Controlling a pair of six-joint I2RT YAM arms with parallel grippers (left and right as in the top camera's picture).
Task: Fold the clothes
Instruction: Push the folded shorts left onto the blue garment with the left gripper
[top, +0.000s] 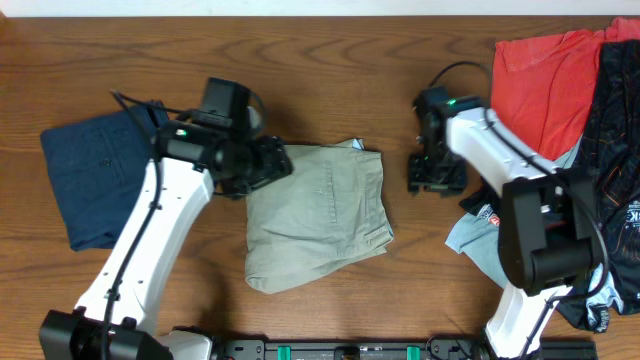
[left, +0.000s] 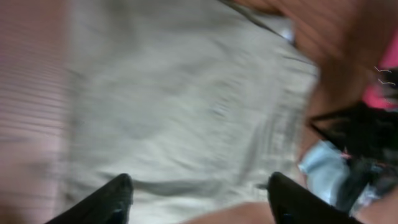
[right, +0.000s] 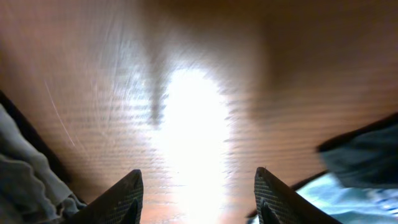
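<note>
Left hand (left: 199, 185) over one khaki garment (left: 186, 93)

Khaki shorts (top: 318, 215) sit folded into a slightly crooked rectangle around mid-table, a bit nearer the front edge. A navy garment (top: 95, 170) lies folded flat by the left edge. The unfolded stuff is heaped along the right edge: a red shirt (top: 545, 85) toward the far right corner, a dark patterned garment (top: 615, 130) overlapping it, and a light blue piece (top: 478, 240) poking out nearer the front.
</note>
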